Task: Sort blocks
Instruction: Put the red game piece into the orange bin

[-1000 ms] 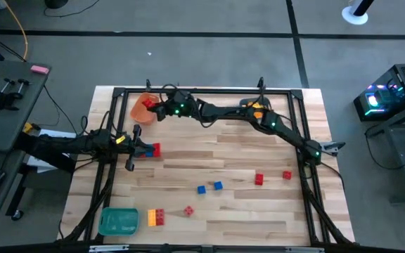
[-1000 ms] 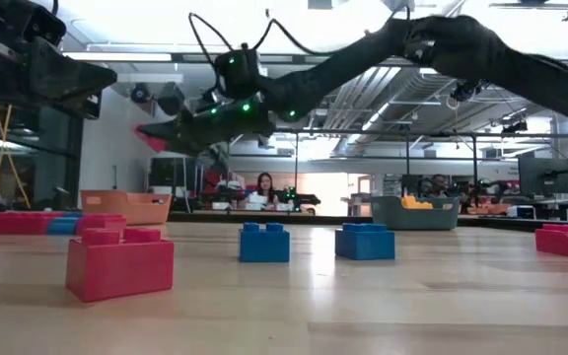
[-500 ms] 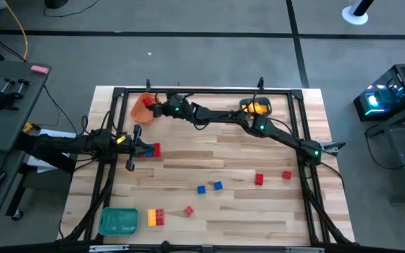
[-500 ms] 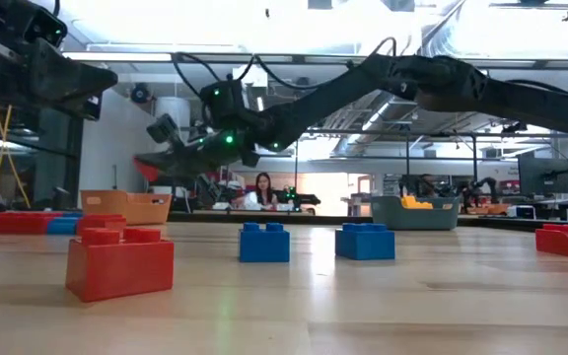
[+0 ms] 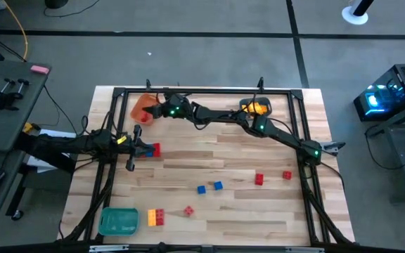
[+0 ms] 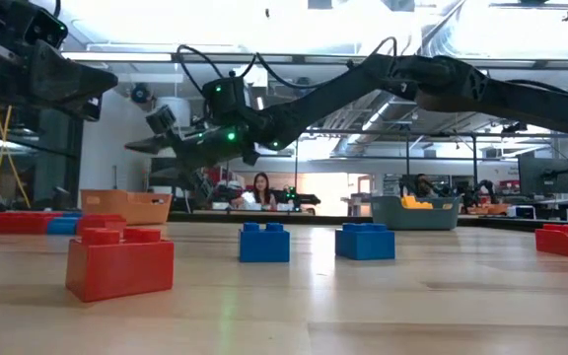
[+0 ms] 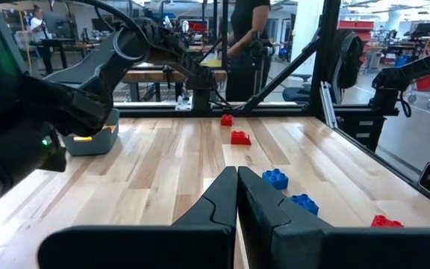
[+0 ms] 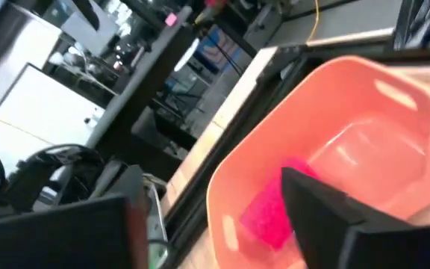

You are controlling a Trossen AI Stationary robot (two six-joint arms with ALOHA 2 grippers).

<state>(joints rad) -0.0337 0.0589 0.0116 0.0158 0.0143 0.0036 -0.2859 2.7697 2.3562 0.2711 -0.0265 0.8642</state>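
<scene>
My right gripper [image 5: 153, 111] [image 8: 211, 187] hangs open over the orange tray [image 5: 140, 105] [image 8: 364, 142] at the table's far left corner. A red block [image 8: 269, 217] lies on the tray's floor, below the fingers and apart from them. My left gripper [image 5: 138, 147] [image 7: 237, 198] is shut on nothing at the table's left side, next to a red block [image 5: 153, 150]. More blocks lie loose on the table: two blue blocks [image 5: 201, 189] [image 5: 217, 185], two red blocks [image 5: 259, 180] [image 5: 286, 175], a joined yellow and red piece [image 5: 155, 217] and a small red block [image 5: 188, 210].
A green tray [image 5: 118, 222] stands at the near left corner. Another tray holding yellow pieces [image 5: 255, 107] stands at the far edge, right of centre. The dark frame rails [image 5: 202, 90] run round the table. Bare wood [image 5: 223, 147] lies across the middle. People show in the room behind.
My right gripper has come down a little at the table's far left corner, over the orange tray, with a red block between its fingers. It has then opened and let go, and the block now lies in the tray.
</scene>
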